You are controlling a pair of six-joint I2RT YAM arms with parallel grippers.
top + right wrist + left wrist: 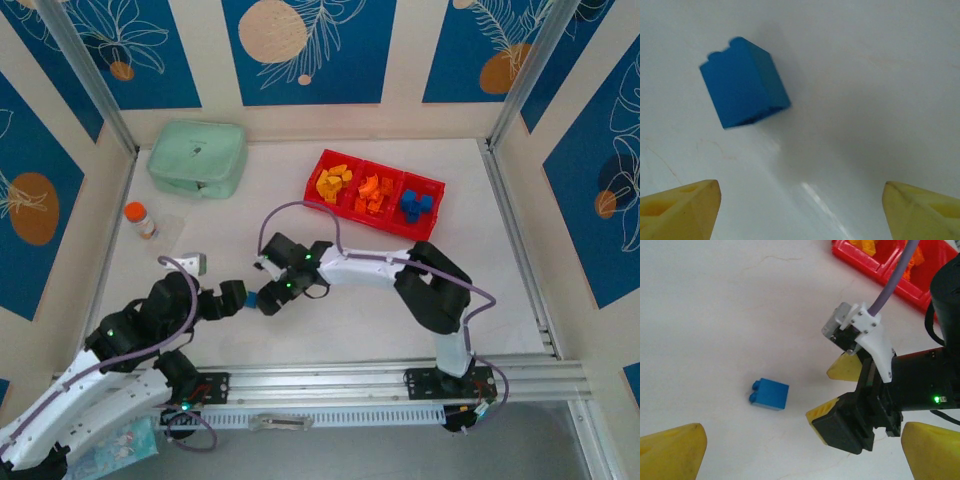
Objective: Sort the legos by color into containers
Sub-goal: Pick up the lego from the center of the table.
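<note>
Right gripper (800, 200): jaws spread wide, nothing held; poised just short of the brick and not touching it.
Blue brick (744, 82): lying on the table (350, 320) near the arm bases, between the two grippers in the top view.
Brick pose: apparently tipped on its side, studs turned sideways and away from the right gripper. The body looks nearly cubic, so no long axis can be told with confidence.
Step in hand: a grasp is judged next. The jaws are best lowered astride the brick, centred, and closed on flat faces, not across the studs.
Left gripper (800, 450): wide open and empty, close by; best kept clear.
Tray (316, 172): well apart; blue bricks are gathered in its right-end compartment.
</note>
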